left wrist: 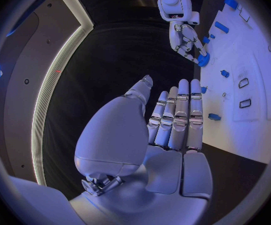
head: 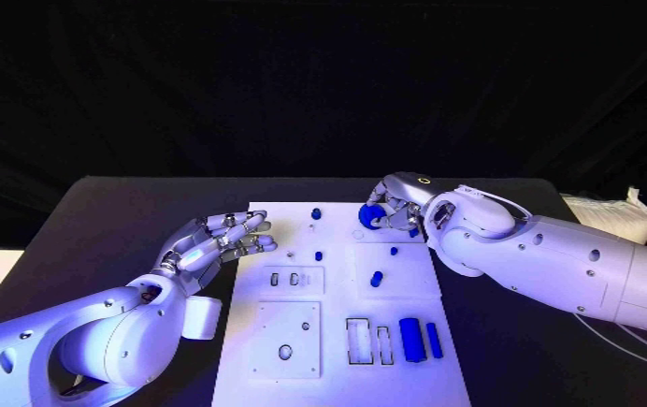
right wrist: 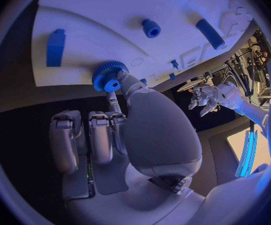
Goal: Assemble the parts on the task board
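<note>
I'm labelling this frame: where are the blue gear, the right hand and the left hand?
blue gear (right wrist: 108, 76), right wrist view, on its toothed rim.
right hand (head: 391, 203), head view, middle of the hand.
left hand (head: 220, 243), head view, back of the hand.

We find no legible text, label, brand, number or sign in any of the three views. The flat white rectangular task board (head: 405, 356) carries only unmarked slots, holes and small blue plastic parts. The silver hands, the white arms and the black counter (head: 122, 220) likewise bear no readable marking.
</note>
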